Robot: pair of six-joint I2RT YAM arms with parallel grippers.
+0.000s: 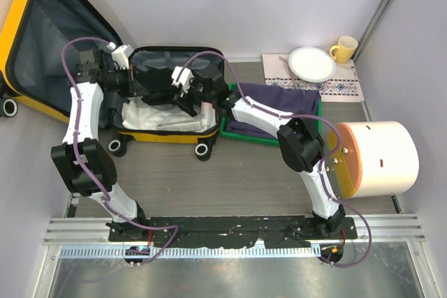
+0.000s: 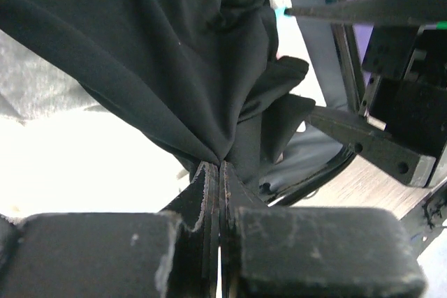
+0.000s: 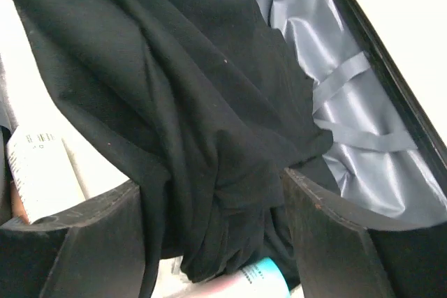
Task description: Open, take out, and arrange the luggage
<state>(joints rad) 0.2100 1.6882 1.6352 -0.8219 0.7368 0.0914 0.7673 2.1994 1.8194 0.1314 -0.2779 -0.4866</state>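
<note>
The small yellow suitcase (image 1: 160, 136) lies open at the table's back left, with its grey lining (image 3: 363, 123) showing. A black garment (image 1: 159, 78) is bunched up inside it. My left gripper (image 1: 142, 83) is shut on a fold of the garment (image 2: 174, 54), its fingertips pinched together on it in the left wrist view (image 2: 221, 167). My right gripper (image 1: 183, 97) is open, its fingers (image 3: 318, 221) standing on either side of the garment (image 3: 209, 116). A bottle with a cyan end (image 3: 262, 277) and a white tube (image 3: 42, 172) lie under the cloth.
The yellow suitcase's lid stands open at the back left. A green tray (image 1: 237, 134) holding purple cloth is right of the small case. A cream cylinder with an orange end (image 1: 380, 158) is at the right. A plate (image 1: 312, 63) and a yellow mug (image 1: 344, 48) sit on a mat at the back right.
</note>
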